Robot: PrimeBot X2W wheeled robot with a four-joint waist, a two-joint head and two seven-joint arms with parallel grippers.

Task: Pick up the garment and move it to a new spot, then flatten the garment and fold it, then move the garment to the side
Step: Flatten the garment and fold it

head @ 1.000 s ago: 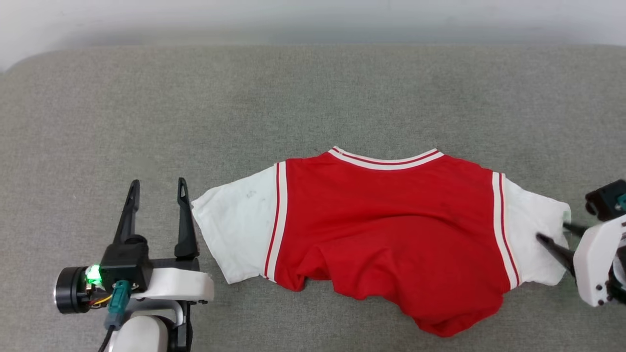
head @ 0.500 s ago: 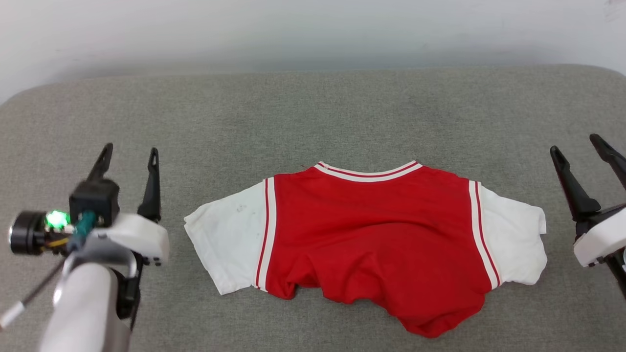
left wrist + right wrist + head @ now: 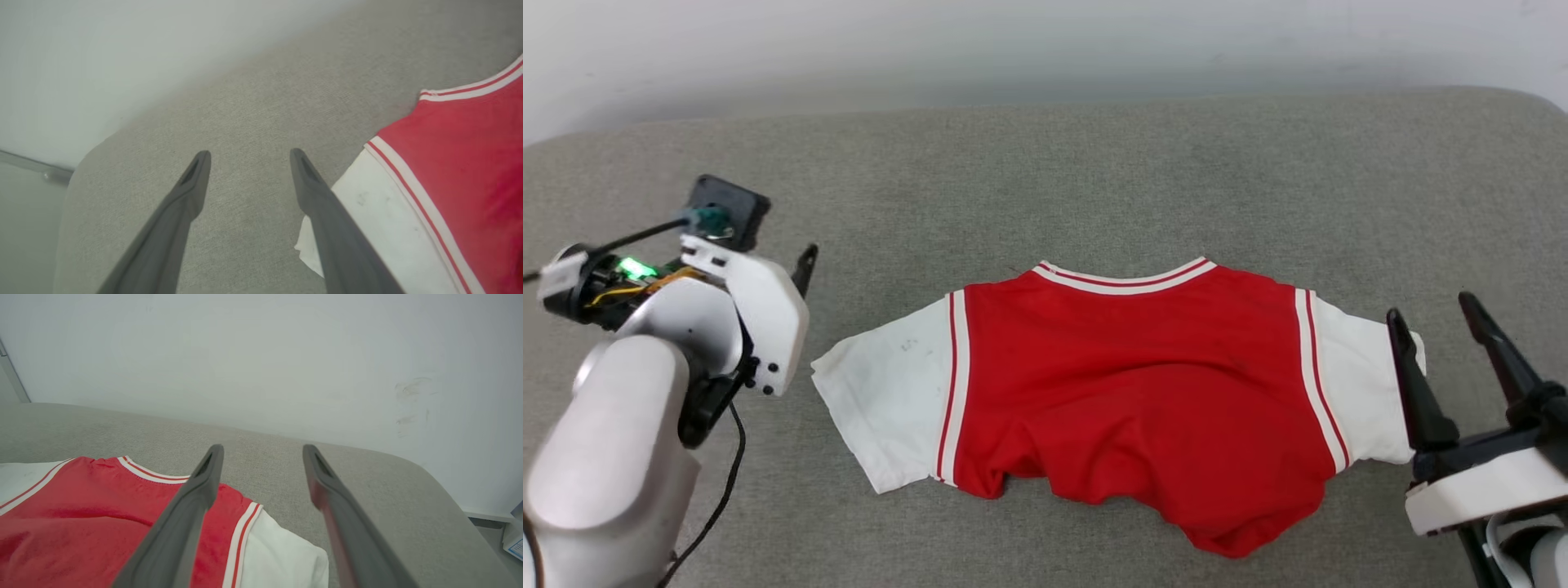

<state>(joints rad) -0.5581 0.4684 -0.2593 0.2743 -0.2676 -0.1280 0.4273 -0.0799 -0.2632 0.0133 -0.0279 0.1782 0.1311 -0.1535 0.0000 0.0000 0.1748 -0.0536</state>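
The garment lies spread on the grey upholstered surface, plain red face up, collar at the far side, white sleeves out to either side. Its near hem is bunched and uneven. My left gripper is open and empty, hovering just left of the left sleeve; in the head view the left arm covers most of its fingers. My right gripper stands open and empty at the lower right, one finger overlapping the right sleeve's outer edge. The right wrist view looks past that gripper over the garment.
The grey surface stretches well beyond the shirt on all sides and ends at a white wall. Its rounded left corner and right corner drop to the floor. A black cable hangs from the left arm.
My right gripper has let go of the right sleeve, opened wide and risen. The left arm has moved and turned. The head camera has shifted too.
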